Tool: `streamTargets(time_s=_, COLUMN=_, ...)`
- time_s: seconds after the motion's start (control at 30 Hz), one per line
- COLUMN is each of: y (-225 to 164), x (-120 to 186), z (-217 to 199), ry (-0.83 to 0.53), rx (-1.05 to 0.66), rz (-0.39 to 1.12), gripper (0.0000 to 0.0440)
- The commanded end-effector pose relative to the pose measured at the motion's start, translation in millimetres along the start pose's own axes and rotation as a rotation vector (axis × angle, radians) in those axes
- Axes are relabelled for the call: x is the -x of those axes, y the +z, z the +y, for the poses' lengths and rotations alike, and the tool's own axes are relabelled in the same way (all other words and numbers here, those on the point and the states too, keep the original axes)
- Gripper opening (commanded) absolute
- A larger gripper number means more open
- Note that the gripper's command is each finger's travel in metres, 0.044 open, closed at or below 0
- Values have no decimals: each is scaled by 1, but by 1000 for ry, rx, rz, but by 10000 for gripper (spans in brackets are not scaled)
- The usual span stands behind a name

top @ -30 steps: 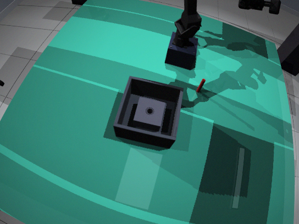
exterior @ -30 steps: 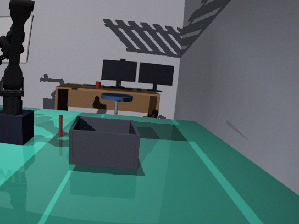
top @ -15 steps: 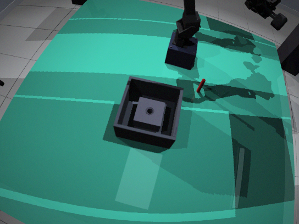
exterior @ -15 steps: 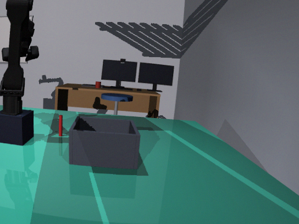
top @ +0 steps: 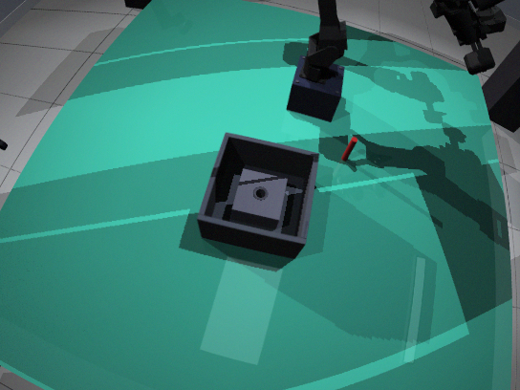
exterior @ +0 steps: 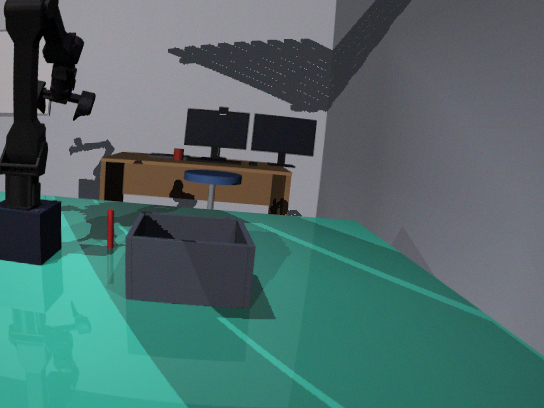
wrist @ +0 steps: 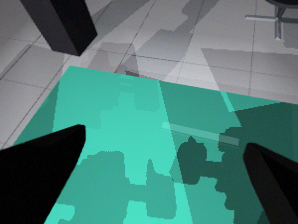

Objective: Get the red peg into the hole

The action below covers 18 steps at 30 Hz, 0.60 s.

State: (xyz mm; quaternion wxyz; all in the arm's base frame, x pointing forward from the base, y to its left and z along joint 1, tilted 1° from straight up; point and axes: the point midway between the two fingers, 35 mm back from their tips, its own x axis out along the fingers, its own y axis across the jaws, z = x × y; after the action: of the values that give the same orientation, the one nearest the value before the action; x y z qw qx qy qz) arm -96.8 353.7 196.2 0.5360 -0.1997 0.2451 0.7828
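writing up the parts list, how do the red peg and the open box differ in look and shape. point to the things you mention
The red peg (top: 350, 149) (exterior: 110, 229) is bright red; the open box (top: 251, 244) (exterior: 187, 272) is dark grey. The peg is a slim, solid-looking rod, while the box is wide, square-cornered and hollow. Both stand upright on the green table top (top: 119, 287) (exterior: 375, 350).

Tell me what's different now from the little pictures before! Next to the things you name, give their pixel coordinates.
The end effector (top: 459, 33) (exterior: 59, 114) (wrist: 165, 141) swung round, towards the bottom of the top view and rightwards in the exterior view. Shadows and light stripes shifted too. It is open and took hold of nothing. The red peg (top: 349, 149) (exterior: 110, 229) stayed standing outside the box (top: 253, 239) (exterior: 187, 275), which stayed put too.
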Motion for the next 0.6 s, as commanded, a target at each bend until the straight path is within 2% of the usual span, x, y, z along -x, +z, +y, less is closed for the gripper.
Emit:
streamTargets(time_s=0.0, y=4, x=8, z=-12, ry=-40, rx=-78, rz=-4, gripper=440)
streamTargets(time_s=0.57, y=-20, x=45, z=-91, ry=-299, rx=-607, rz=63, gripper=440)
